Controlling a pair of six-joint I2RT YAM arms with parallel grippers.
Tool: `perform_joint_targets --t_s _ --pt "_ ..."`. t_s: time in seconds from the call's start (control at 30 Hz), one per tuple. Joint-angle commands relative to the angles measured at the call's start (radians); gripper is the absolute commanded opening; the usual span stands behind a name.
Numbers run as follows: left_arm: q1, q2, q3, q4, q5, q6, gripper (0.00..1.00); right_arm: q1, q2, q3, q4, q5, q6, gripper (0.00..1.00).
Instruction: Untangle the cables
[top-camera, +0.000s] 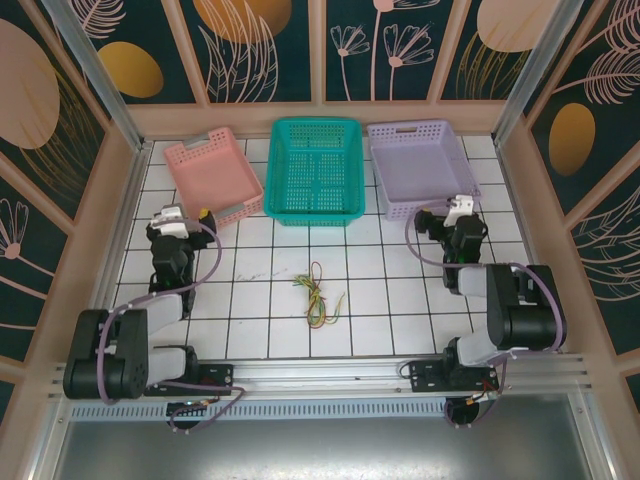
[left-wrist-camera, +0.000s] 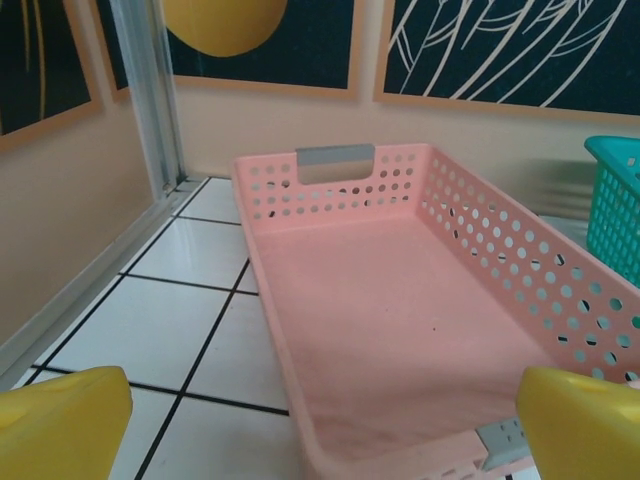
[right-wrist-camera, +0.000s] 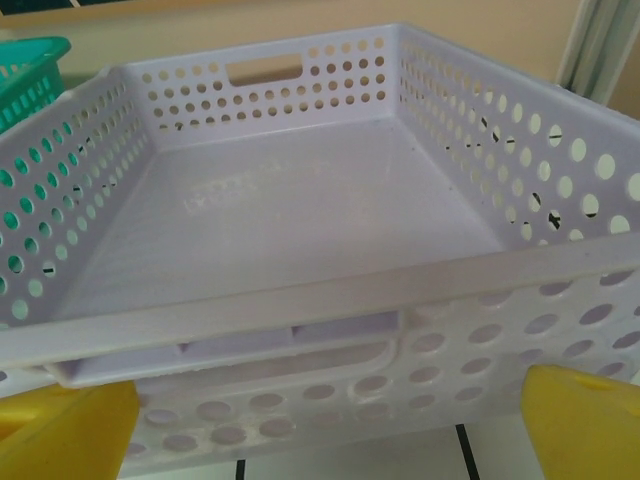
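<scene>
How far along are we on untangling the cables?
Done: nothing yet. The cables lie in one knotted bunch in the middle of the table.
In hand: nothing. The left hand is open and faces the empty pink basket. The right hand is open and faces the empty lilac basket.
Left: the whole job, which means reaching in, gripping strands and pulling them apart.

White tiled floor with dark grout, enclosed by dark walls bearing leaf patterns.

Lab robot cell: gridded white table, aluminium frame posts, patterned wall panels.
</scene>
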Motion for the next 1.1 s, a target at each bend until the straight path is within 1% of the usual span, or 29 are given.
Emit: perform_joint_targets --t_s 0.0,0.07,0.17,0.23,0.37,0.5,0.63,0.7,0.8,0.9,0.97,1.0,1.03,1.07 --pt "-0.007 -0.093 -0.028 -0.106 -0.019 -0.045 0.99 0.007 -0.048 0.05 -0.243 -0.007 0.041 0.99" --pt "-0.007 -0.144 -0.033 -0.161 -0.014 -0.057 0.99 0.015 -0.107 -0.002 -0.237 -0.011 0.06 0.99" --pt "-0.007 -0.215 -0.048 -0.204 -0.039 -0.082 0.99 0.035 -0.238 -0.094 -0.222 0.006 0.081 0.99" --pt "-0.006 -0.244 -0.053 -0.227 -0.047 -0.097 0.99 0.038 -0.322 -0.118 -0.286 0.021 0.085 0.99" --pt "-0.007 -0.288 -0.053 -0.278 -0.029 -0.112 0.99 0.037 -0.527 -0.158 -0.403 0.031 0.093 0.99" --pt "-0.006 -0.341 -0.049 -0.322 -0.044 -0.129 0.99 0.037 -0.7 -0.166 -0.512 0.059 0.139 0.99" --pt "-0.007 -0.378 -0.015 -0.374 -0.036 -0.149 0.99 0.046 -0.808 -0.115 -0.624 0.108 0.203 0.99" --pt "-0.008 -0.392 0.007 -0.389 -0.034 -0.161 0.99 0.048 -0.828 -0.071 -0.663 0.128 0.227 0.99" --pt "-0.008 -0.397 0.073 -0.422 -0.018 -0.164 0.99 0.051 -0.812 0.053 -0.734 0.132 0.244 0.99" --pt "-0.008 -0.388 0.153 -0.439 -0.004 -0.158 0.99 0.05 -0.752 0.203 -0.819 0.14 0.274 0.99" --pt "-0.008 -0.375 0.204 -0.434 -0.004 -0.172 0.99 0.046 -0.687 0.311 -0.906 0.145 0.369 0.99" --pt "-0.008 -0.366 0.235 -0.441 -0.02 -0.214 0.99 0.043 -0.654 0.361 -0.972 0.136 0.432 0.99" --pt "-0.008 -0.349 0.279 -0.492 -0.06 -0.313 0.99 0.036 -0.622 0.417 -1.047 0.125 0.512 0.99" --pt "-0.008 -0.325 0.346 -0.609 -0.102 -0.451 0.99 0.033 -0.591 0.465 -1.131 0.127 0.597 0.99"
